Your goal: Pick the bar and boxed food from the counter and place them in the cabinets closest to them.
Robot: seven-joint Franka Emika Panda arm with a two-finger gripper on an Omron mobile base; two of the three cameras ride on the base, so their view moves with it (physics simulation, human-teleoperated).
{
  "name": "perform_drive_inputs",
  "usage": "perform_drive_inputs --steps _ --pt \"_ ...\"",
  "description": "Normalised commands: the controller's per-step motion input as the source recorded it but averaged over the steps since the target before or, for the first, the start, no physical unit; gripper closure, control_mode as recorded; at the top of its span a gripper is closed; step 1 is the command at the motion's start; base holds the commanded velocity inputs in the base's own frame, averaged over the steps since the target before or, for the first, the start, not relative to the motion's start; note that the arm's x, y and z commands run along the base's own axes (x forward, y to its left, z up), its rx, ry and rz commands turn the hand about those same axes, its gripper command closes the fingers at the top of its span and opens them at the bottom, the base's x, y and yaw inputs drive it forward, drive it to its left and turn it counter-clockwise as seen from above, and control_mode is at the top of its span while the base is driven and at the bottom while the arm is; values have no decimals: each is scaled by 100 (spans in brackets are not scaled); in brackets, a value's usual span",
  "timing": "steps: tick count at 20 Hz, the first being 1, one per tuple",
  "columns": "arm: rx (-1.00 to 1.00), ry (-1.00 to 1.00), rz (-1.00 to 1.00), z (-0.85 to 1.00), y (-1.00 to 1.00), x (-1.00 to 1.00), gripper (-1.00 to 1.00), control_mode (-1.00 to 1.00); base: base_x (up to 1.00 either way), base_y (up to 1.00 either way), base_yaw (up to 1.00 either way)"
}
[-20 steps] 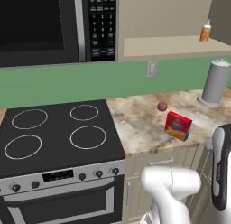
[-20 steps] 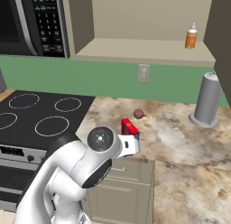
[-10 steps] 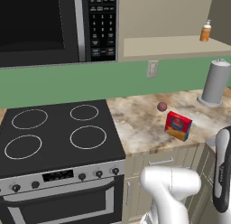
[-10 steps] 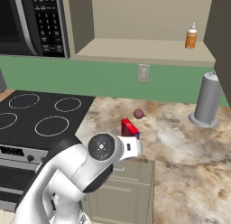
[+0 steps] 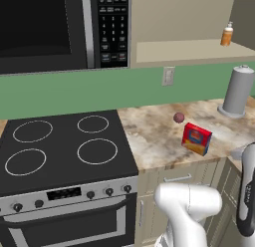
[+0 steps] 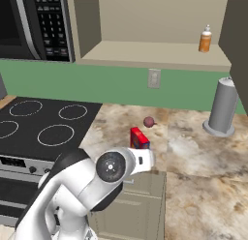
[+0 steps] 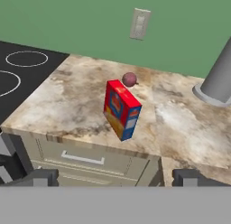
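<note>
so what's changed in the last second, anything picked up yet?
Nothing picked up. The arm has shifted slightly: in the right base view its round joint has slid right and lower, in front of the boxed food; in the left base view the dark forearm has edged toward the right border. The boxed food stays standing on the counter, the small dark-red ball behind it, the grey cylinder and orange bottle unmoved.

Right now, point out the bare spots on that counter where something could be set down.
The counter lies bare between the stovetop and the boxed food, and again between the carton and the grey cylinder. It is tighter around the small dark-red ball, just behind the carton.
</note>
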Motion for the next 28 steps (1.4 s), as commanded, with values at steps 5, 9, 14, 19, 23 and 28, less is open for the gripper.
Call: perform_drive_inputs --steps 5,9,14,19,23,28 --pt "0 -11 -3 -1 0 0 -100 -100 0 0 0" --pt "0 -11 -2 -4 0 0 -100 -100 0 0 0" --pt "0 -10 -1 -6 1 0 -100 -100 0 0 0" --pt "0 -9 0 -7 1 0 -100 -100 0 0 0" --pt "0 -8 0 -7 1 0 -100 -100 0 0 0" --pt "0 -9 0 -4 1 0 -100 -100 0 0 0"
